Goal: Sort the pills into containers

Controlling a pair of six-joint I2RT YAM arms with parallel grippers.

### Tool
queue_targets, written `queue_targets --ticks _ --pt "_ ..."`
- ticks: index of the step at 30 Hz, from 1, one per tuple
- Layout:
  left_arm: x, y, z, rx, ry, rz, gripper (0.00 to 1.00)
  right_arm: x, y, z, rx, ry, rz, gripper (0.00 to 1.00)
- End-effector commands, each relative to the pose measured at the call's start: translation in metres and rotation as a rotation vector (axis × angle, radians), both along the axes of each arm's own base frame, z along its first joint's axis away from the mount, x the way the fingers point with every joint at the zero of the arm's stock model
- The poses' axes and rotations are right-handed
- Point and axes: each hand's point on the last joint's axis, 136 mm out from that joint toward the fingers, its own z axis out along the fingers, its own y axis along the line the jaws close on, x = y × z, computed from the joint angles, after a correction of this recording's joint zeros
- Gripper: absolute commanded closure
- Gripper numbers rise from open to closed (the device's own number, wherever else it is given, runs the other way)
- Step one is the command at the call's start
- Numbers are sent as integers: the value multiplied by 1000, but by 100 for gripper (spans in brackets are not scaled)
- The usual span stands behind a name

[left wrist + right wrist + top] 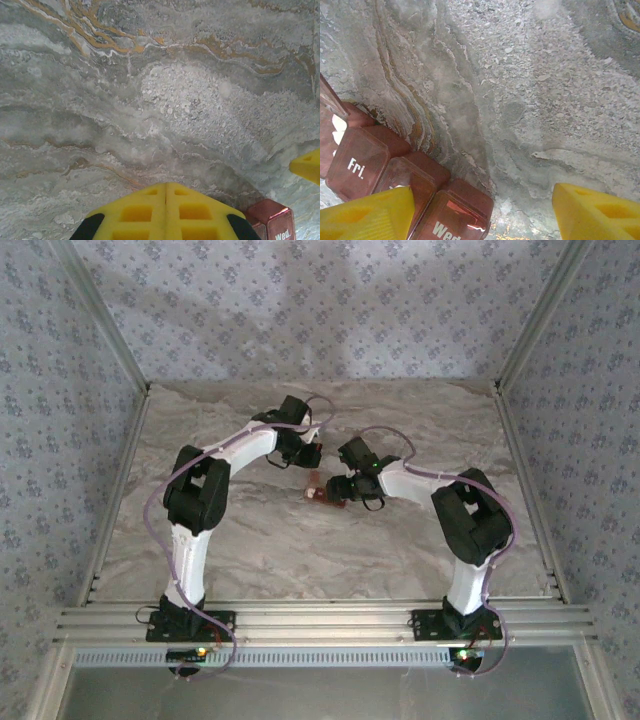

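Top and wrist views, sorting in progress. I am holding the left gripper [308,455] just beyond the far end of the pill organizer [318,492]. Its yellow fingers [135,215] are pressing flat against each other with nothing between them. The right gripper [484,194] is hovering low over the organizer's near side. Its jaws are standing about three-quarters open and empty, one finger [367,215] lying over the lids and the other [595,215] over bare marbled table [545,100].

The organizer is a red-brown strip lying between the two grippers at mid-table. Its "Fri." lid [357,167] and "Wed." lid [452,225] are reading as shut. At the far left edge of the right wrist view a flap seems to be standing up above two pale pieces [338,129], possibly pills, though I cannot tell for certain.

Hazards, as I am judging them:
- The strip looks light, so a finger descending onto a lid is likely to slide or tip it.
- Tipping would be spilling whatever is sitting in an open compartment.
- Closing the right jaws here would be catching the strip's edge, not a pill.
- The right gripper's fingertip [306,166] is already showing near the left gripper's, so either arm advancing risks a knock.
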Motion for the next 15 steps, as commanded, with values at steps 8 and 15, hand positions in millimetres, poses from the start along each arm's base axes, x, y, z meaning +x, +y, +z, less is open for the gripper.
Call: queue_targets --ticks 8,15 --pt "-16 -8 2 -11 51 -63 100 -14 -18 -27 -69 77 -43 25" --pt "-25 -9 7 -18 60 -79 100 -13 -19 -26 -66 75 -52 26"
